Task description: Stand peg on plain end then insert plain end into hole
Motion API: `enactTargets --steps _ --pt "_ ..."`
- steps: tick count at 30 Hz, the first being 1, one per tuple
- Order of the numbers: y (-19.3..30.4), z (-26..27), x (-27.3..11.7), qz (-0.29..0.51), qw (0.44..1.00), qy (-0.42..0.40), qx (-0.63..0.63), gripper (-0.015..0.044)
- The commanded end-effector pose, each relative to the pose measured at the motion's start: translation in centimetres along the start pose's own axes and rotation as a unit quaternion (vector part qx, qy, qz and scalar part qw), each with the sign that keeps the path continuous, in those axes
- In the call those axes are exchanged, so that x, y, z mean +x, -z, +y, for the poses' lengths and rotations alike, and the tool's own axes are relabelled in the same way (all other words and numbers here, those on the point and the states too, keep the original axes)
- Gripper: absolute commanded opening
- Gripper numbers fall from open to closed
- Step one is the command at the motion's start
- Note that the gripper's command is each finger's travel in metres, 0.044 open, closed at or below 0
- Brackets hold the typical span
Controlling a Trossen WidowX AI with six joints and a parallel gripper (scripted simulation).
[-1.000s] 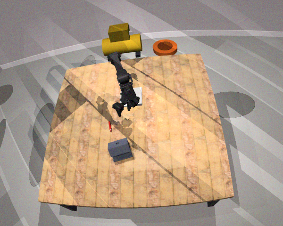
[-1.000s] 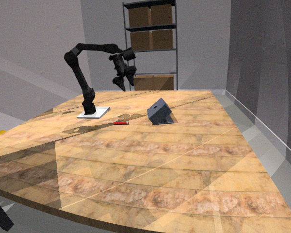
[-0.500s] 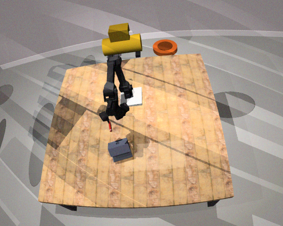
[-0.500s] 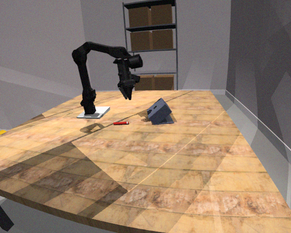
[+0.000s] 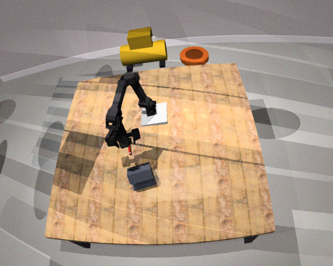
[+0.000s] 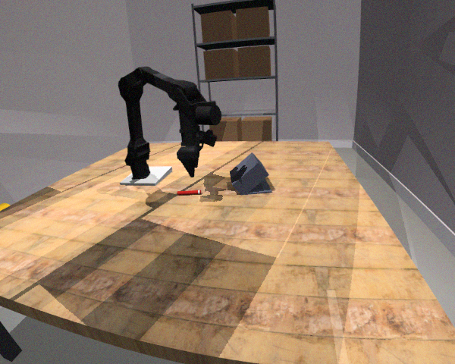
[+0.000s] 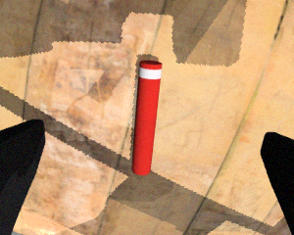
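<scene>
Well, you had the jaws [image 5: 125,143] [image 6: 191,172] spread wide, with nothing pinched between them. In your wrist view, one fingertip stood to each side of the red peg [image 5: 129,149] [image 6: 188,192] [image 7: 147,117], with an open gap on both sides. Your exterior view showed the jaws pointing down, above the desk [image 5: 195,185] [image 6: 258,243] [image 7: 201,113] and near the peg, touching neither.

The peg lay on its side on the desk, with its white band [image 6: 199,192] [image 7: 150,73] at the end nearer the sloped panel [image 5: 141,175] [image 6: 251,174]. From above, the arm [image 5: 119,100] [image 6: 133,113] hid part of the peg from you. The panel stood just beyond that banded end, apart from it, and dark shadow lay across its face, so you could not make out the hole clearly. The peg was outside it, neither stood up nor inserted.

Behind the desk, you could see brown boxes [image 6: 218,27] on a tall shelf rack [image 6: 276,98], side by side in pairs; what they contained, you could not tell. An orange ring-shaped object [image 5: 183,58] with a dark middle sat past the desk's far edge in your top view.
</scene>
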State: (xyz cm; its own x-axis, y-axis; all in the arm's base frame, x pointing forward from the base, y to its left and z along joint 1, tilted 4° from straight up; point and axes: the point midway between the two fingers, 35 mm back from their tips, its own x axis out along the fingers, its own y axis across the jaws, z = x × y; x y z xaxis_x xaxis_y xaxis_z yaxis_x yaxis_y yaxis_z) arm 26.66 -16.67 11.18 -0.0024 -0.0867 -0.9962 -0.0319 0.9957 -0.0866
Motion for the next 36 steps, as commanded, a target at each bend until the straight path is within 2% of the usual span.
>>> enactTargets --steps 1,36 --pt "-0.2 0.0 0.2 -0.002 1.000 -0.004 0.004 0.0440" --pt "-0.4 -0.1 5.9 -0.002 1.000 -0.004 0.004 0.0440"
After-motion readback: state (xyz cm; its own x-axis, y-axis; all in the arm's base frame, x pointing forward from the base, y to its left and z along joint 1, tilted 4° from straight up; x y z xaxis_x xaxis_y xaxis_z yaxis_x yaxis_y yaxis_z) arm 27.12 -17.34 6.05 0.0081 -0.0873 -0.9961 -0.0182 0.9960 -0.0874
